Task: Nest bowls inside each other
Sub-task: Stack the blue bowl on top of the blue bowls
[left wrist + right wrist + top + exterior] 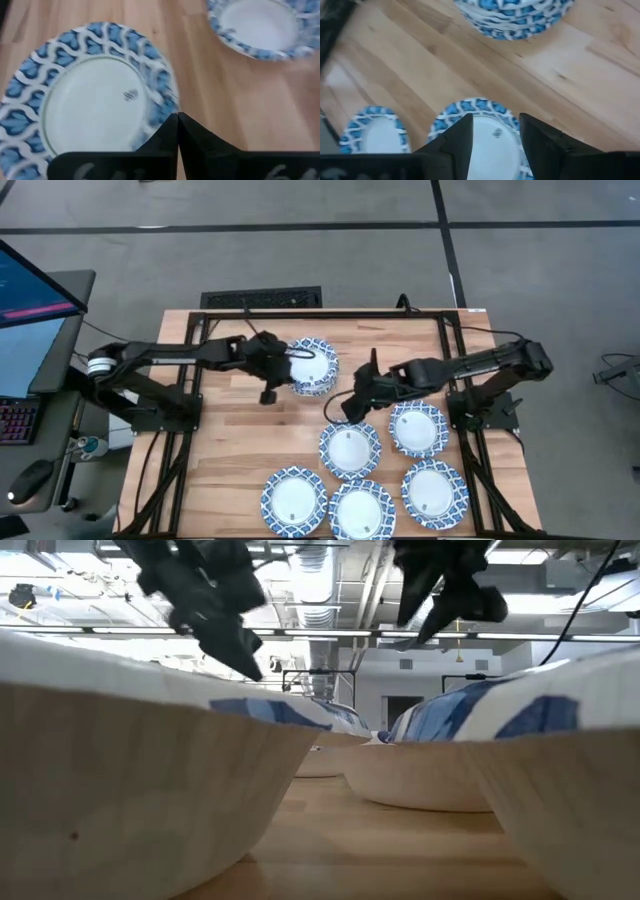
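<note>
Right end effector (345, 410), fingers spread and empty, hovers above a single bowl (350, 448); left end effector (268, 375), pressed together, hangs beside the stack of bowls (313, 366).

High view straight down over table (250, 430), low view level among bowls (130, 780), wrist views close above them

Bare table (240, 440) lies open on the left half. Five single bowls (350, 448) crowd the near right side, almost touching. A bowl stack (313, 366) blocks the far middle.
</note>
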